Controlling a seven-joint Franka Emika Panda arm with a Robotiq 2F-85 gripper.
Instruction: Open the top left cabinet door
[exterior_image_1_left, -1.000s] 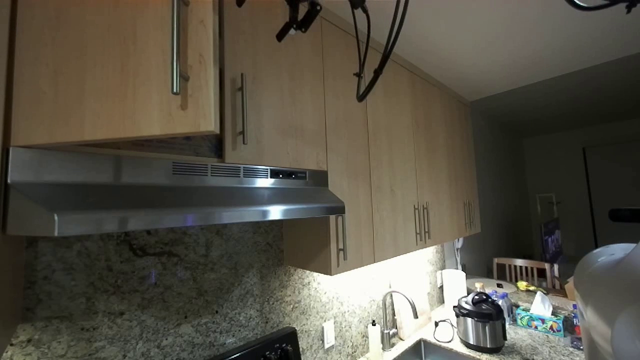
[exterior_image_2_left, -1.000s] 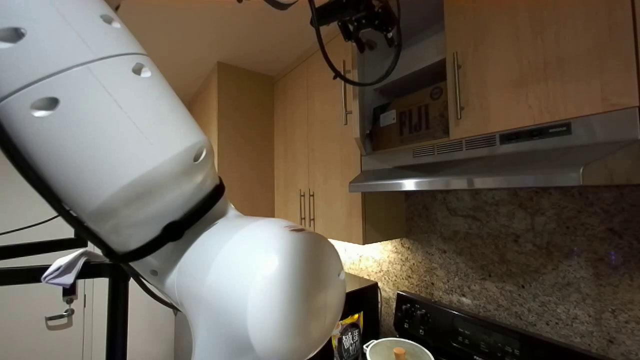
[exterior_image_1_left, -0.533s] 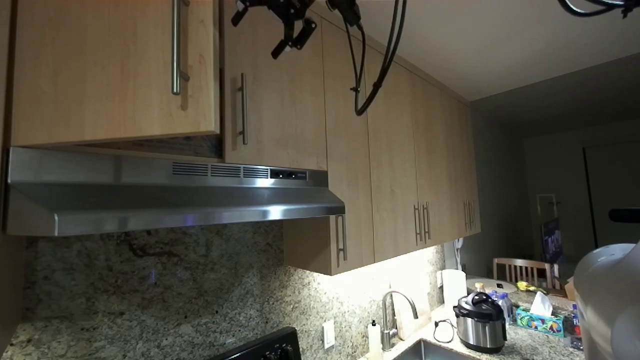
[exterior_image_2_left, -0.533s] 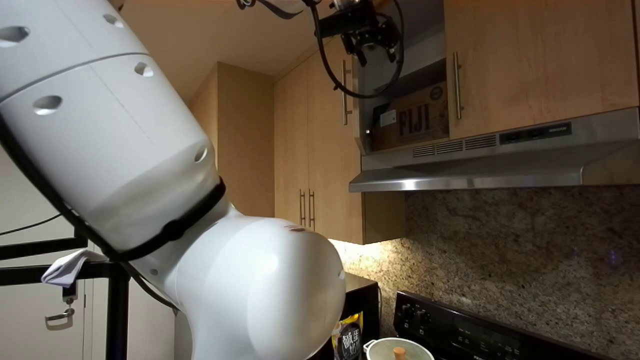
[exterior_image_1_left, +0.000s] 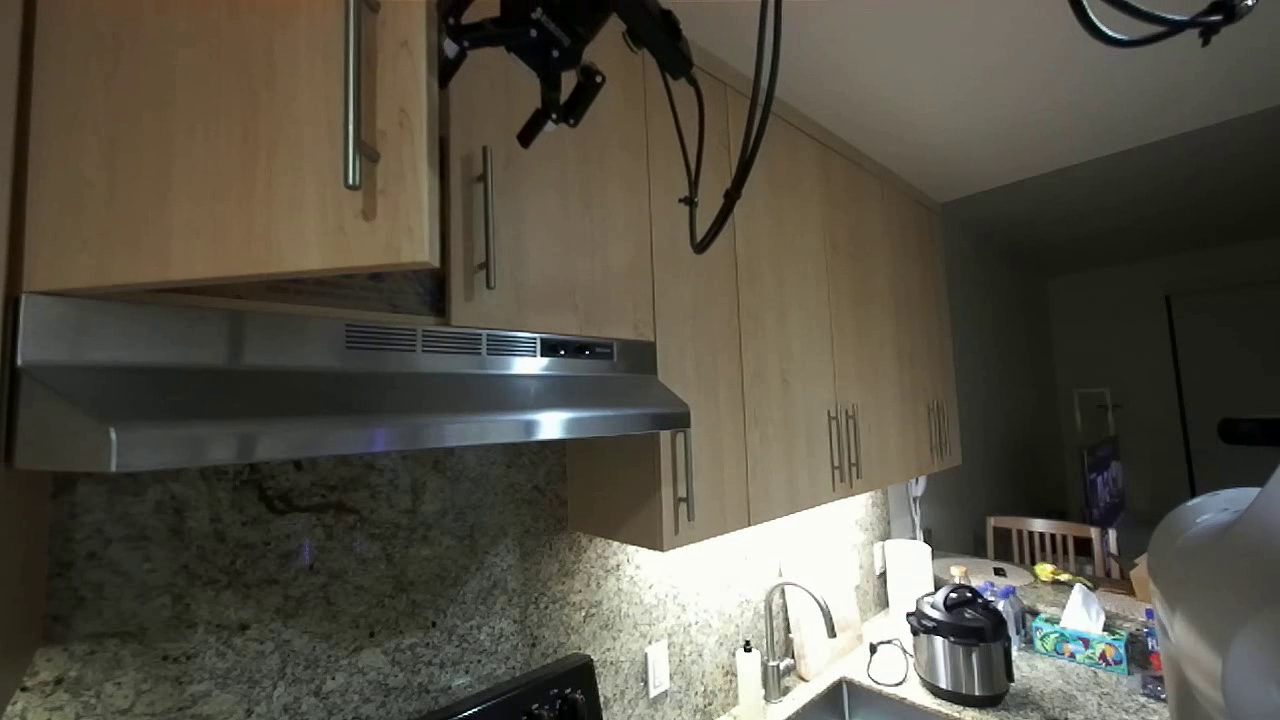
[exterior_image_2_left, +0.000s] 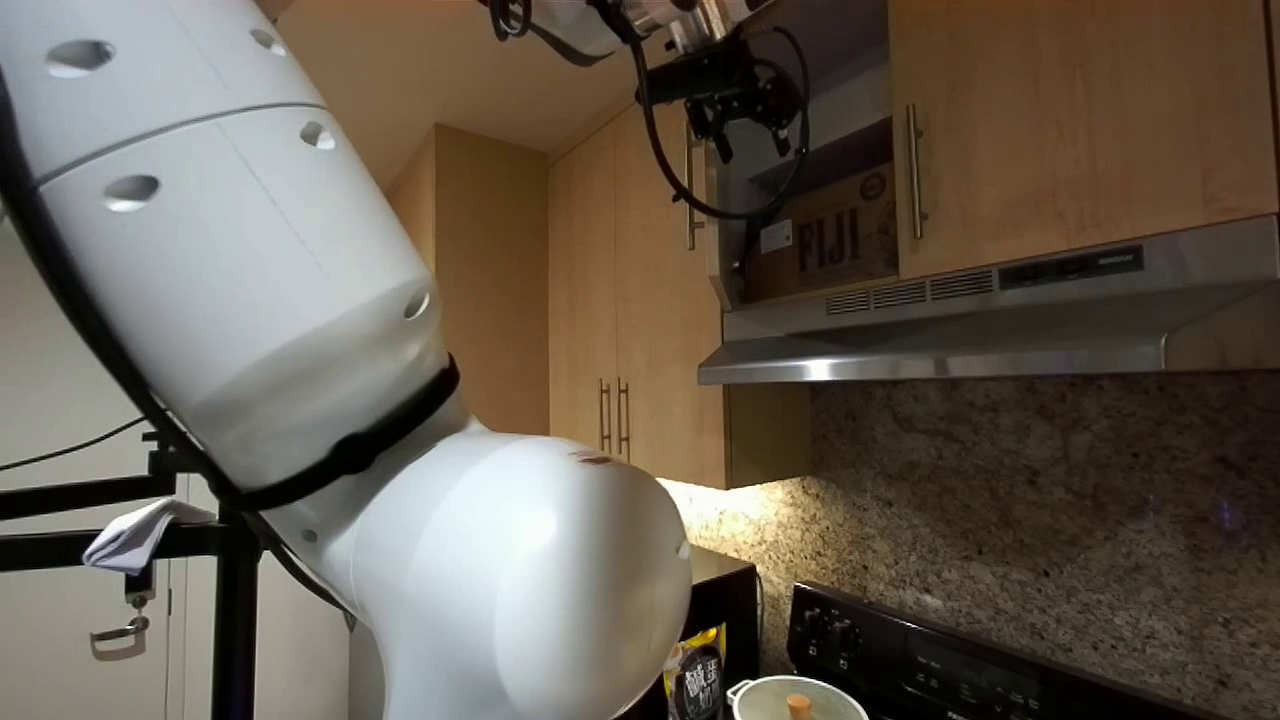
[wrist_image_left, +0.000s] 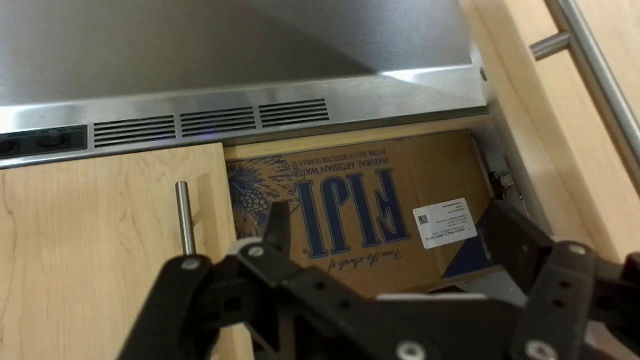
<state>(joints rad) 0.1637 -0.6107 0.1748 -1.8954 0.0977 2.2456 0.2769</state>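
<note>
The top left cabinet door of light tan wood stands partly open in an exterior view, its silver bar handle near the right edge. Its edge shows in the other exterior picture, and its edge and handle are at right in the wrist view. My gripper is open and empty, fingers wide apart. In an exterior view it hangs before the cabinet opening. In the wrist view one finger is close to the door's inner side; I cannot tell whether they touch.
A FIJI cardboard box sits inside the cabinet. The matching right door is closed, with its handle at its left edge. A steel range hood lies below. A black cable loops from the arm.
The gripper has come down into fuller view in both exterior views, and moved left toward the open door's edge in one of them. The door has not visibly moved.
</note>
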